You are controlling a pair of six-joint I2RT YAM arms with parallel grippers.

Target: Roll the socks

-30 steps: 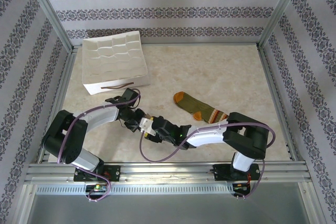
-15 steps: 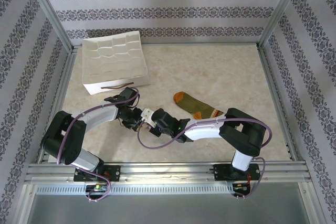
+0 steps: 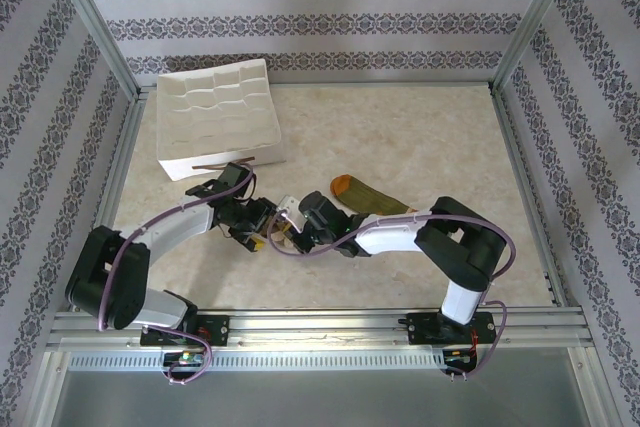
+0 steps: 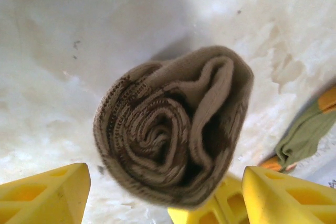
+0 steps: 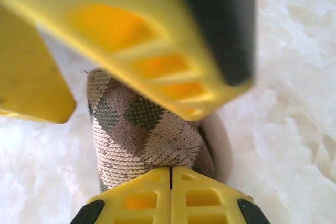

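Left tool point(image 4: 165, 174) now stands open, its yellow ribbed fingers spread to either side of the rolled argyle sock point(image 4: 173, 129) and clear of it, where a second ago it was closed at the bundle. The right tool point(image 5: 170, 179) has closed over the same second. Its two yellow fingertips press flat together with their ends against the near end of the roll; whether any fabric is pinched between them cannot be told. Both tools have moved a little farther back on the counter point(image 3: 420, 137), so the roll lies near the centre, between them. Seen end-on, the roll is a tight spiral of tan-and-brown knit with its layers showing as ridged rings; its outer face carries brown and grey diamonds. The olive sock point(image 3: 372, 199) lies flat just right of the roll. The right arm now crosses its cuff end and hides the heel and stripes that showed earlier, leaving the orange toe and some green fabric visible. In the right wrist view a blurred yellow finger of the left tool covers the roll's far part. The white divided tray point(image 3: 260, 154) sits unmoved at the far left of the cream, marble-patterned counter.
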